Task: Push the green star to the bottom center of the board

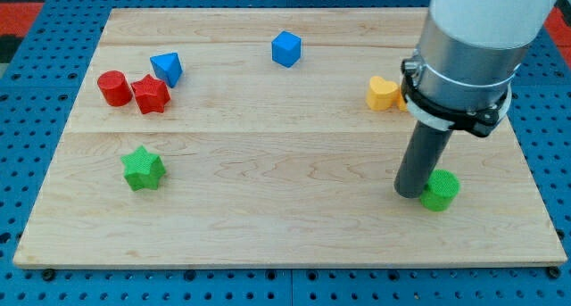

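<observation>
The green star (143, 169) lies on the wooden board (285, 226) at the view's left, a little below mid-height. My tip (410, 193) rests on the board at the view's right, far from the star, touching or almost touching the left side of a green round block (441, 190). The arm's grey and white body rises above it to the view's top right.
A red cylinder (113, 88), a red star (151, 95) and a blue triangular block (167, 68) cluster at the upper left. A blue cube (286, 49) sits at top centre. A yellow block (383, 93) lies at the right, partly behind the arm.
</observation>
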